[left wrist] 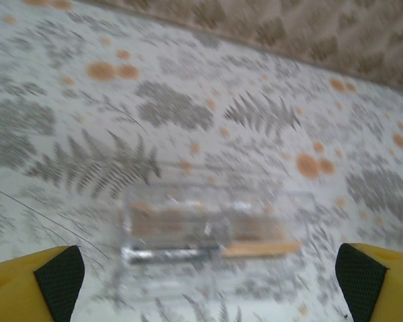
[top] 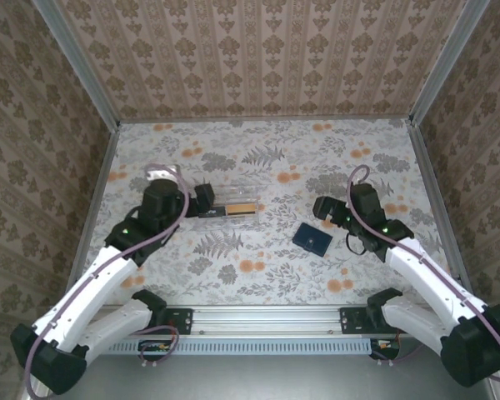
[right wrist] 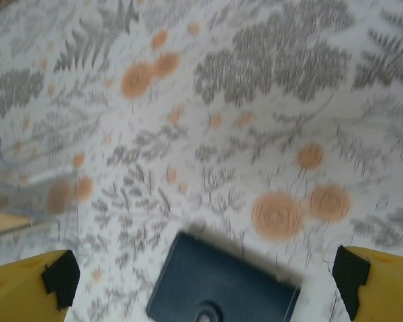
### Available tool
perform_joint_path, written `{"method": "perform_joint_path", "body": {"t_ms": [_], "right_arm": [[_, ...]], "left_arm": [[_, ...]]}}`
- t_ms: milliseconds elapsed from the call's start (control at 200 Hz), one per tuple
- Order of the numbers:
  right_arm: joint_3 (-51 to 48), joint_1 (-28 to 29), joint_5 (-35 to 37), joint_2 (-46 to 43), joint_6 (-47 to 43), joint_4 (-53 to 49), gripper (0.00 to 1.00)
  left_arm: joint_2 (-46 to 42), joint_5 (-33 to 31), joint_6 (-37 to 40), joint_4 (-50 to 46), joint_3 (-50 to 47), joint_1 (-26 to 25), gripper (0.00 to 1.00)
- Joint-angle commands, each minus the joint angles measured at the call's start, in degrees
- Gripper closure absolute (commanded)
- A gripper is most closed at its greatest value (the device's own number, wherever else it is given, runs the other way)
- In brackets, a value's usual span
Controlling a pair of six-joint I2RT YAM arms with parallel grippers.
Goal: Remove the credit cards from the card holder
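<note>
Lying closed and flat, card holder (top: 313, 239) sat at 6 o'clock of right gripper (top: 325, 207), jaws wide, empty. Left gripper (top: 204, 198), likewise wide and empty, hung by clear box (top: 233, 208), 10 o'clock of holder. Step likely needed a square descent onto one holder edge.

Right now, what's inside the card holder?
Card holder lies shut on the table; only its navy outer face shows. Any cards inside are covered.
</note>
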Motion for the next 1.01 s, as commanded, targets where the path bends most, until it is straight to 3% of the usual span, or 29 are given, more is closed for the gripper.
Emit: {"method": "perform_joint_path", "body": {"t_ms": [0,175,375,510,825,1000], "right_arm": [[-3.90,2.44,-0.17,-0.68,2.80,-3.64,0.00],[-6.72,4.50,-0.25,2.92,2.75,-2.31,0.00],[-7.31,6.26,-2.85,7.90,0.48,1.68,0.00],[-6.34,6.83,-5.46,11.49,-1.76,4.19,0.00],[-0.73,7.30,-1.64,20.90,-4.54,3.91,0.00],[-0.84,9.82,-1.62,20.87,-3.62,2.85,0.00]], "left_arm": [[-0.10,-8.04,-6.58,-3.73,-2.50,-7.98,0.00],[3.46,-14.77,-14.31,-3.85,-6.11,-23.20,0.00],[8.96,-16.44,-19.48,0.04,-9.21,-31.42,0.00],[11.26,-18.34,-22.18,1.81,-10.58,-33.33,0.00],[10.19,-16.39,-20.57,4.89,-13.54,-33.87,0.00],[9.02,-17.20,-21.50,3.94,-14.74,-33.86,0.00]]}}
